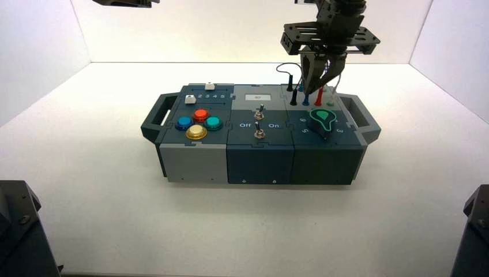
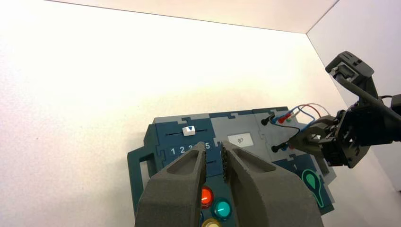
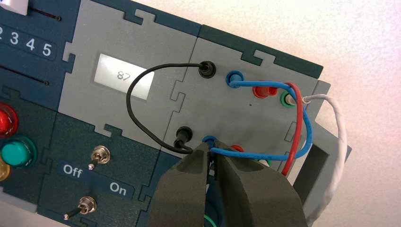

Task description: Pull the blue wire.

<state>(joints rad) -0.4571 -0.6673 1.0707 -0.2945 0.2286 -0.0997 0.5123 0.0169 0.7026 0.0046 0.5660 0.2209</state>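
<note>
White table [image 1: 86, 173], control box [image 1: 259, 164] standing directly on it, near its middle

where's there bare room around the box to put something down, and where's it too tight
Free: the table left of the box, and the strip in front of it, between the near corners. Also right of the box. Crowded: the box's far right corner, where the right tool is shut on the blue wire among the black wire and red wire.

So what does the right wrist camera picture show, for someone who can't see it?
The right gripper has its fingers shut on the blue wire beside its near plug on the box. Red, black and white wires loop nearby; a display reads 87.
</note>
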